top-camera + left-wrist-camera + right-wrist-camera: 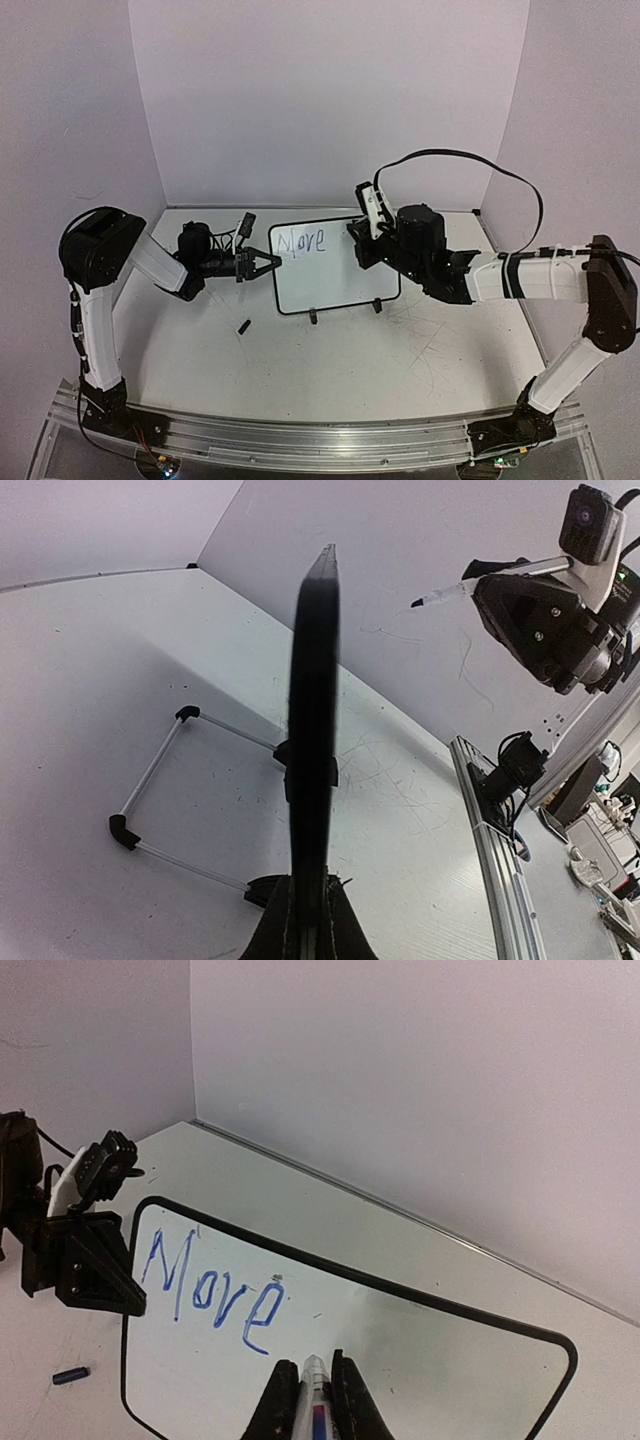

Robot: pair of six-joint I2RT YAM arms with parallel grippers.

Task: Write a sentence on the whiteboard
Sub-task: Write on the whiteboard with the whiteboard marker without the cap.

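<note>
**Left pincer clamped on the board's edge, right pincer holding a marker beside "Move"**

In the top view, the left arm [100,290] is reaching in from the left of the frame. The left gripper [268,264] is pinching tight on the left edge of the whiteboard [340,285]. The left wrist view is showing that edge head-on as a dark vertical strip up the middle of the frame. The fingers [288,925] are squeezing it at the bottom centre, and the wire stand [160,780] is resting on the table to the left of it. Below the left gripper in the top view, a small dark cap [243,326] is lying on the table [200,360], apart from the board.

The whiteboard is standing at the centre of the top view on two small black feet [313,318]. The sentence [302,241] is sitting in the board's upper left corner in blue, reading only "Move".

Right of the writing, the right gripper [312,1362] is clamping a marker [314,1385]. The marker is rising from the bottom centre of the right wrist view and pointing at the board just below and right of the "e". At the upper right of the left wrist view, the marker's tip is hanging clear of the board, with a gap showing between them. The right arm [540,275] is stretching in from the right edge of the top view, with a black cable [500,170] looping above it.
</note>
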